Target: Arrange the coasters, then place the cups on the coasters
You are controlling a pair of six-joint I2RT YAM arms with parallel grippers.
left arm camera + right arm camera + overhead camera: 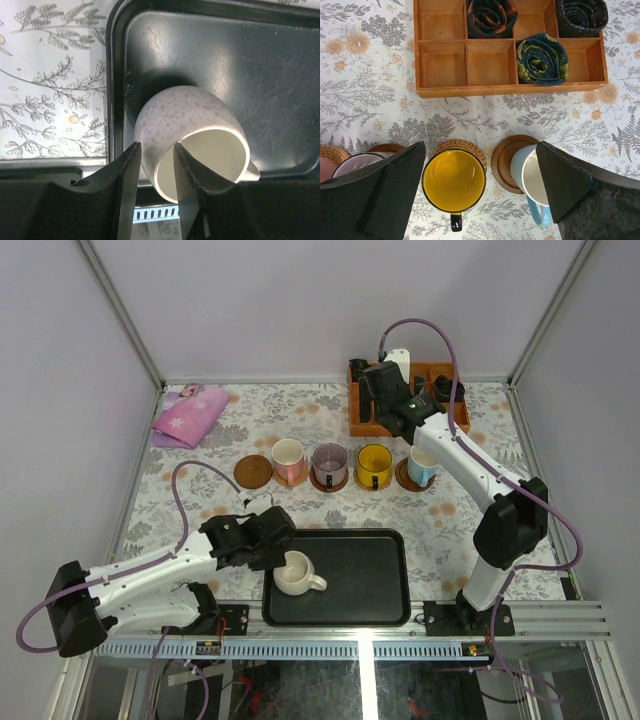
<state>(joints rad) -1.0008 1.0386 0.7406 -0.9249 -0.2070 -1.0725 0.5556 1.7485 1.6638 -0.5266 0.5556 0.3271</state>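
Note:
A cream cup [295,573] [190,125] sits tilted at the left end of the black tray [370,585]. My left gripper [282,555] [157,150] is part open at its rim, one finger inside and one outside. Four cups stand in a row on coasters: the pink-handled one [288,460], mauve [329,464], yellow [374,465] [454,180] and light-blue [422,466] [532,175]. One dark coaster [253,471] lies bare at the row's left end. My right gripper [385,400] [481,147] hangs open high over the yellow and light-blue cups, holding nothing.
An orange compartment box [358,420] [510,91] with dark rolled bundles stands at the back right. A pink cloth [188,417] lies at the back left. The tray [260,75] sits at the table's near edge, between the arm bases.

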